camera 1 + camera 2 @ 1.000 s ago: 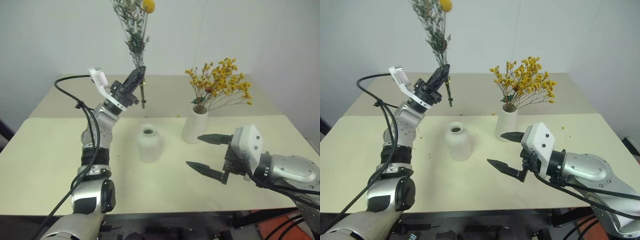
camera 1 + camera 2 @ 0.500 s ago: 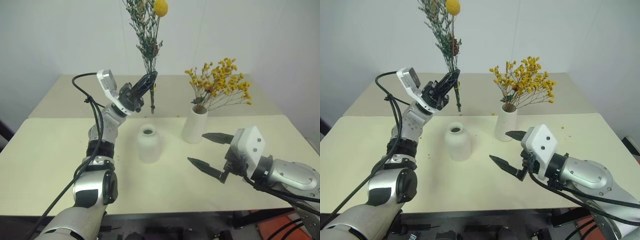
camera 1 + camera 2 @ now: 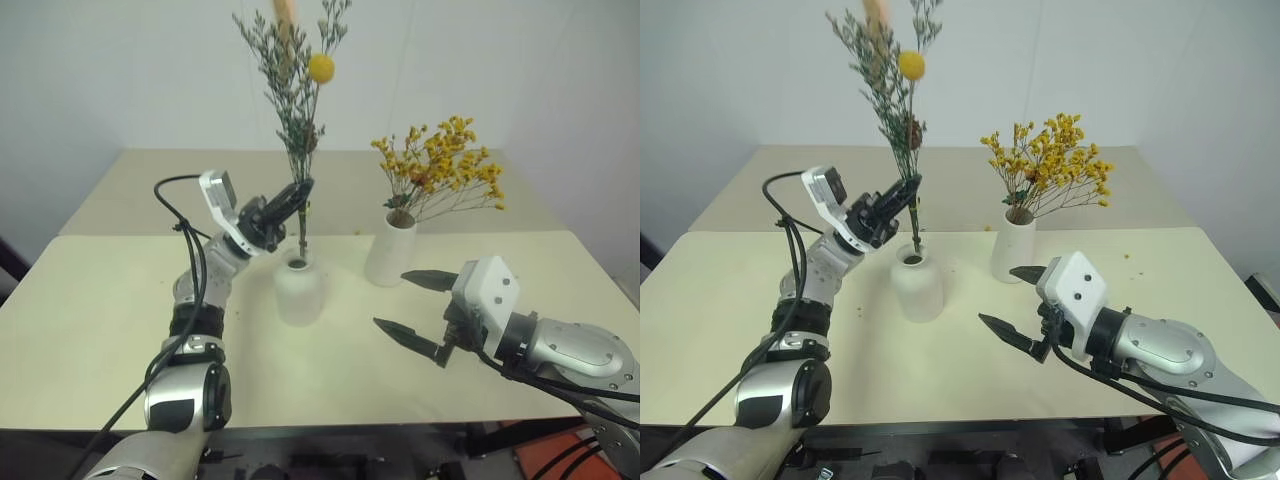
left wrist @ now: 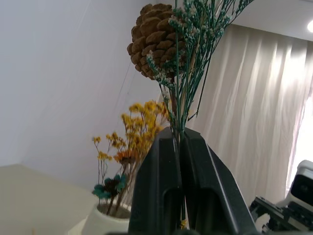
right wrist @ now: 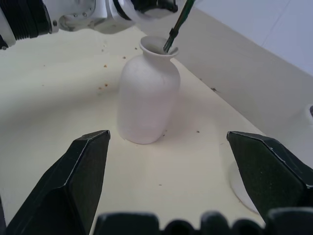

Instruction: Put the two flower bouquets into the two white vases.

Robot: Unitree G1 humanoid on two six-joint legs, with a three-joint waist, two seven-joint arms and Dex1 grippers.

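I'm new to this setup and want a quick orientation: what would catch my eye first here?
The tall grey-green sprig with a pinecone and yellow ball, pinched in the left claw, its stem tip entering the squat white vase mid-table. Right of it, the yellow-orange bouquet already stands in the taller vase, while the right claw hovers open nearby.

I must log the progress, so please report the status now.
Left hand shut on grey-green bouquet, stem tip in squat vase mouth. Right hand open, empty. Yellow bouquet already in tall vase. Nothing blocking.

Two white vases (image 3: 300,288) (image 3: 390,250), two bouquets (image 3: 296,90) (image 3: 440,165) (one per vase), one table (image 3: 90,300).
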